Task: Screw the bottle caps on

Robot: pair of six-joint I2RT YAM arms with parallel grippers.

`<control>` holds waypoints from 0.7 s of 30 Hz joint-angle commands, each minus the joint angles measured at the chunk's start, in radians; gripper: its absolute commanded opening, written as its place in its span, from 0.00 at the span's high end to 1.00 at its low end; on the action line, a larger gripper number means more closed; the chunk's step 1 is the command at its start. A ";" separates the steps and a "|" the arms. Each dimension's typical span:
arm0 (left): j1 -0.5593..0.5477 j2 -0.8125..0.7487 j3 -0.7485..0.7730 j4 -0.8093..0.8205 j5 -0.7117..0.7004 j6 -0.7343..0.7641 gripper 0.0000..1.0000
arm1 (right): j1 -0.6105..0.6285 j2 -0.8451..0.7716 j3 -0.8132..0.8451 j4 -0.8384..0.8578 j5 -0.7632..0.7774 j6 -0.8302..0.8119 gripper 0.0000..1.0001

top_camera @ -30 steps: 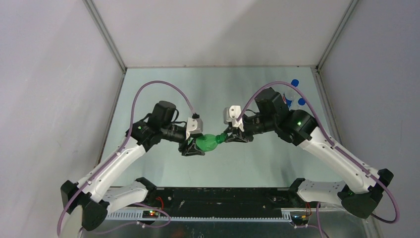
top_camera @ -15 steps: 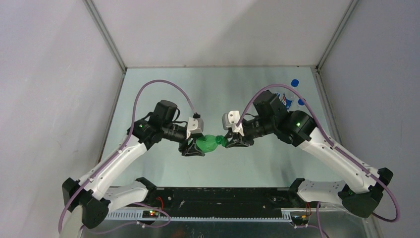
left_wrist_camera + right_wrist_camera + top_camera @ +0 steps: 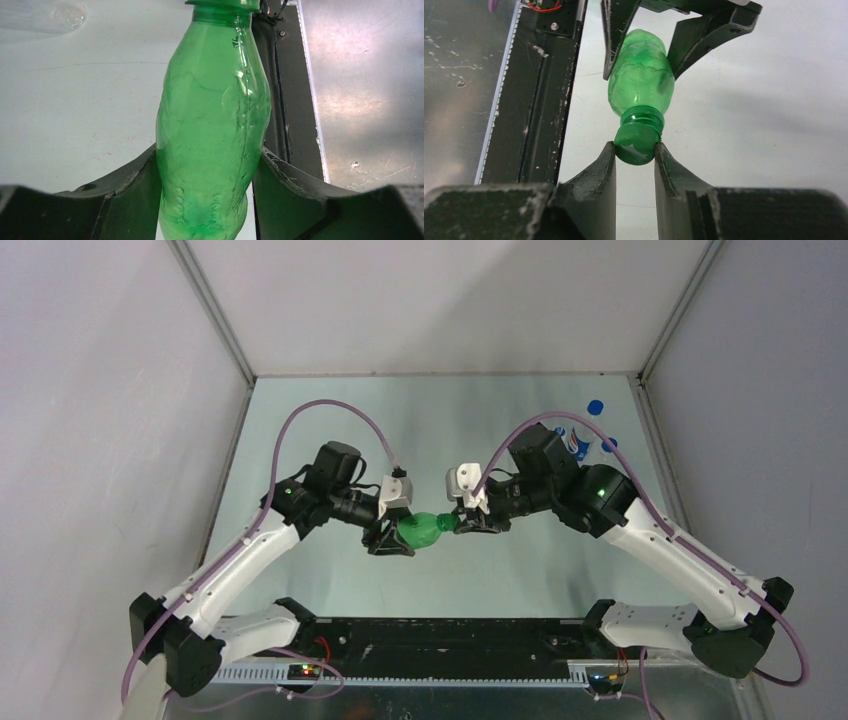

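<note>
The left gripper [image 3: 210, 172] is clenching its fingers on the green bottle [image 3: 215, 100], bracing it sideways so the right gripper [image 3: 635, 157], grasping the dark green cap [image 3: 638, 142], can twist it tight.

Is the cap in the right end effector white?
No, the right end effector grips a green cap at the mouth of the green bottle.

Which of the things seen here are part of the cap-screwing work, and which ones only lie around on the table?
In the job:
green bottle, held in the left gripper
dark green cap at its neck, pinched by the right gripper

Lying about:
two blue caps, far right side
bottle with a red-blue label beside them, partly hidden
</note>
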 commanded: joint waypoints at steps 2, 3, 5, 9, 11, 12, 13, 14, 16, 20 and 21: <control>-0.006 -0.016 0.063 0.061 0.124 -0.003 1.00 | -0.006 0.019 0.005 0.062 0.065 0.041 1.00; -0.007 -0.016 0.062 0.058 0.123 -0.002 1.00 | -0.012 0.018 0.005 0.066 0.063 0.052 1.00; -0.007 -0.016 0.062 0.054 0.125 0.001 1.00 | -0.028 0.015 0.004 0.073 0.052 0.063 1.00; -0.006 -0.017 0.069 0.053 0.130 0.002 1.00 | -0.034 0.016 0.004 0.052 0.006 0.040 1.00; -0.006 -0.015 0.078 0.051 0.135 0.007 1.00 | -0.027 0.021 0.004 0.015 -0.039 0.008 1.00; -0.007 -0.011 0.086 0.047 0.140 0.013 1.00 | -0.023 0.022 0.004 0.004 -0.058 -0.015 1.00; -0.007 -0.009 0.090 0.045 0.144 0.017 1.00 | -0.016 0.023 0.005 -0.015 -0.064 -0.026 1.00; -0.007 -0.003 0.101 0.035 0.157 0.028 1.00 | -0.012 0.025 0.005 -0.024 -0.076 -0.047 1.00; -0.007 0.007 0.113 0.022 0.182 0.042 1.00 | -0.005 0.030 0.005 -0.041 -0.081 -0.065 1.00; -0.007 0.025 0.126 0.013 0.211 0.050 1.00 | 0.007 0.046 0.005 -0.051 -0.038 -0.082 1.00; -0.008 0.028 0.127 0.015 0.224 0.051 1.00 | 0.009 0.050 0.005 -0.057 -0.030 -0.086 1.00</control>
